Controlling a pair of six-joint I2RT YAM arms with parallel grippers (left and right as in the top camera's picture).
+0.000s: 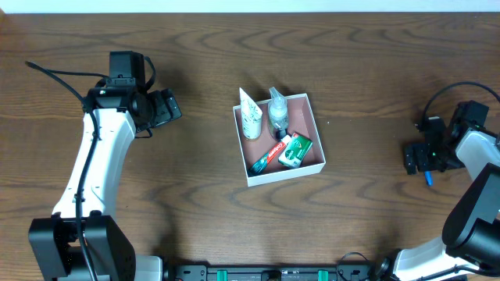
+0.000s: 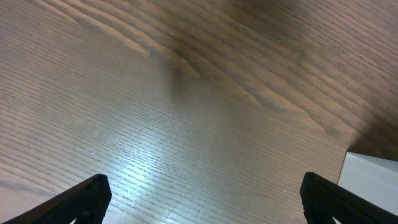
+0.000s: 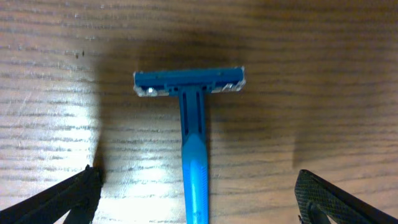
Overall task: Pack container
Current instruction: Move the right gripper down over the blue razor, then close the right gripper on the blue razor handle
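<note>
One container lies between left pincer and right pincer.

A tube, a bottle, toothpaste and a soap box are held in the container at frame centre.

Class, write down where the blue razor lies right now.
In the overhead view, the razor lies at the table's right side, directly beneath the open right gripper, far right of the container.
</note>
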